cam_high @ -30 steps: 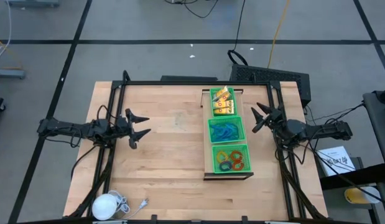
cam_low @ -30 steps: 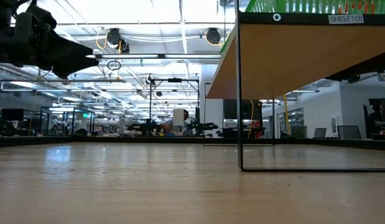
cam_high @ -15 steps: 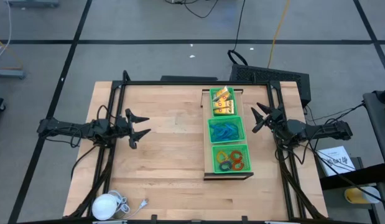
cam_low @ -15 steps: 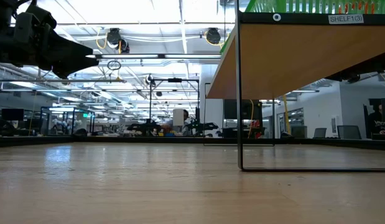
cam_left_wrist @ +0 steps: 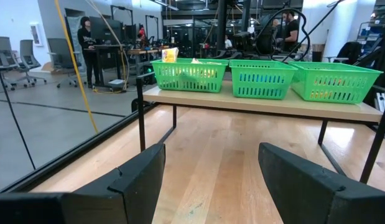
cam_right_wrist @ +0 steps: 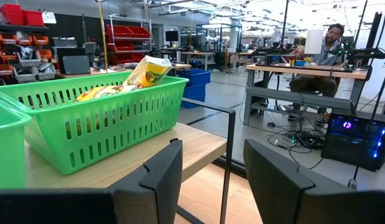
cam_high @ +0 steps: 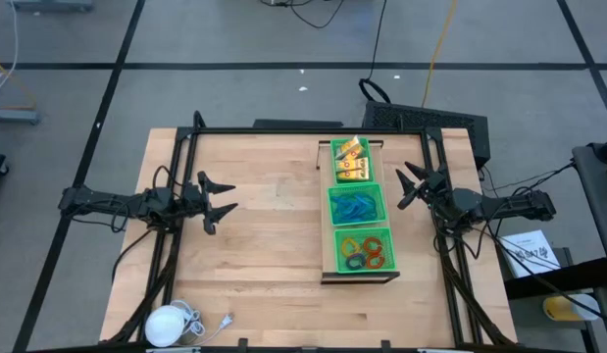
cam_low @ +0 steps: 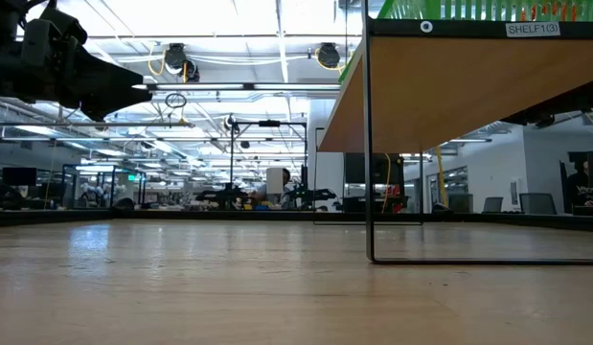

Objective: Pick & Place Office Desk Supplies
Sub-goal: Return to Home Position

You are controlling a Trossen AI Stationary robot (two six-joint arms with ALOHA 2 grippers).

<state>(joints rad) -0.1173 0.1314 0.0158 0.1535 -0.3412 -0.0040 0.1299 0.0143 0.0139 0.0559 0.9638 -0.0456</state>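
Three green mesh baskets stand in a row on a low wooden shelf (cam_high: 360, 276) on the right half of the table. The far basket holds yellow packets (cam_high: 350, 160), the middle one blue clip-like pieces (cam_high: 356, 208), the near one coloured rings (cam_high: 363, 251). My left gripper (cam_high: 223, 196) hovers open over the table's left part, pointing right toward the shelf. My right gripper (cam_high: 407, 185) hovers open just right of the shelf, beside the far basket (cam_right_wrist: 99, 118). Neither holds anything.
A white round object with a cord (cam_high: 168, 323) lies at the table's near left corner. A black frame (cam_high: 313, 130) runs along the table's far edge and sides. Bare wood lies between my left gripper and the shelf. People show in the room beyond.
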